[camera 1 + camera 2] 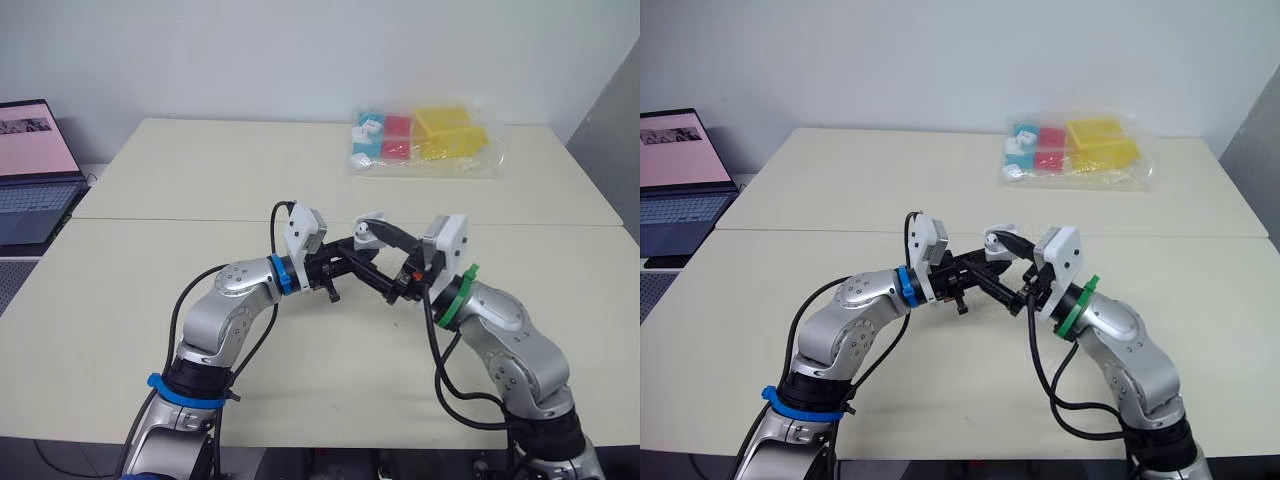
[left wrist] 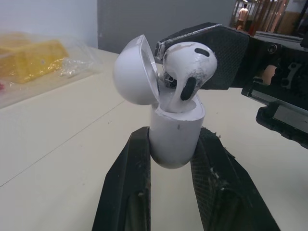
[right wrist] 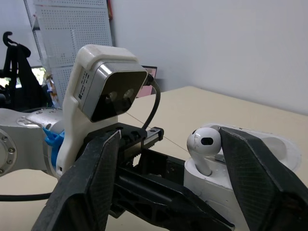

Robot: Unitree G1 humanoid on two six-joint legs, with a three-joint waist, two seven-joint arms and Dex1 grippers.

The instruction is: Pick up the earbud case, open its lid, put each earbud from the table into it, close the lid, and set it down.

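My left gripper (image 2: 175, 136) is shut on the lower body of the white earbud case (image 2: 176, 139) and holds it upright above the middle of the table (image 1: 150, 300). The case's round lid (image 2: 134, 70) stands hinged open. A white earbud (image 2: 186, 71) sits with its stem down in the case's opening. My right gripper (image 3: 171, 137) is open, its two fingers spread on either side of the earbud (image 3: 204, 143); one finger (image 2: 219, 48) rests right behind the earbud's head. In the head views the two grippers meet at the case (image 1: 367, 230).
A clear plastic bag (image 1: 423, 140) of yellow, red and blue blocks lies at the table's far right. An open laptop (image 1: 32, 170) stands off the far left edge. The left arm's white wrist camera (image 3: 109, 91) sits close in front of my right gripper.
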